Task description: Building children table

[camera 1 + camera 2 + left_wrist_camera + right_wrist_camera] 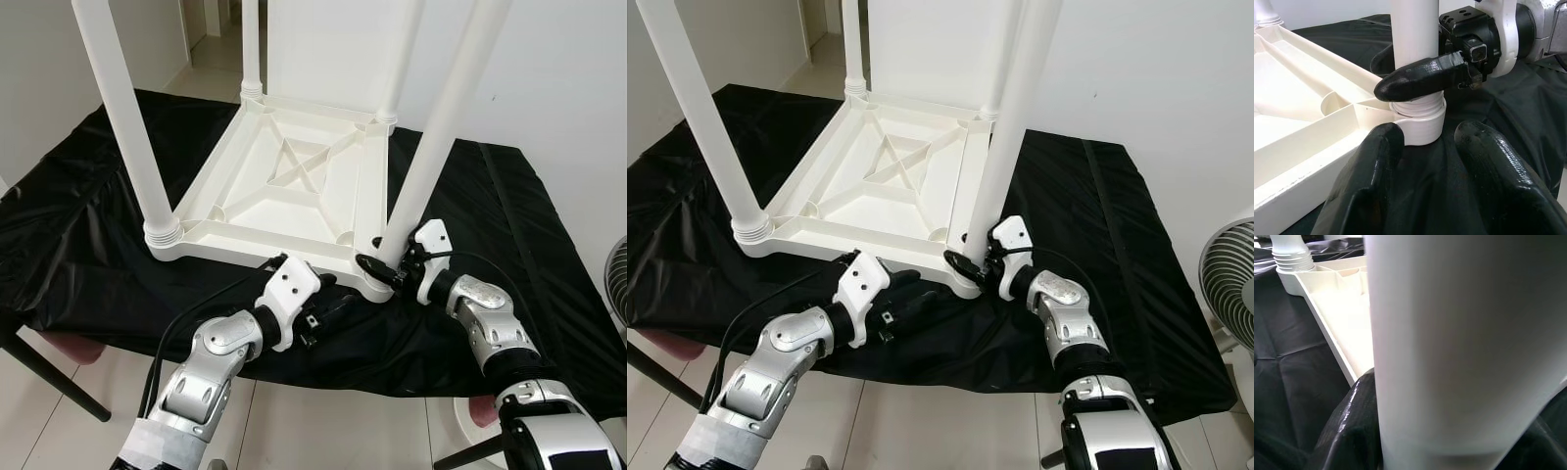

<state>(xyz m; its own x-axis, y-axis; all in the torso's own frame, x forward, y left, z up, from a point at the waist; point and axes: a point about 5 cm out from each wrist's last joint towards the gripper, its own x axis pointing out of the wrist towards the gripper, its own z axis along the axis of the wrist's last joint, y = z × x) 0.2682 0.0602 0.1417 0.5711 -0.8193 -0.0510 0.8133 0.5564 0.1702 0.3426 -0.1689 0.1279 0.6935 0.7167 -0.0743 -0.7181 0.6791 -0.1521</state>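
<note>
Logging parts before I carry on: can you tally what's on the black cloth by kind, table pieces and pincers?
White table legs standing in corner sockets: 4, the nearest held by the right pincer
White upside-down tabletop: 1
Pincers at the near edge: 2, counting the left pincer, open by the corner socket
Total: 7

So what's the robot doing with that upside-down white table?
It is putting together a small white table, which lies upside down on a black cloth with four legs pointing up. The right gripper is closed around the bottom of the nearest leg, right where it screws into the table's corner. The left gripper waits open beside that same corner, touching nothing.
</note>
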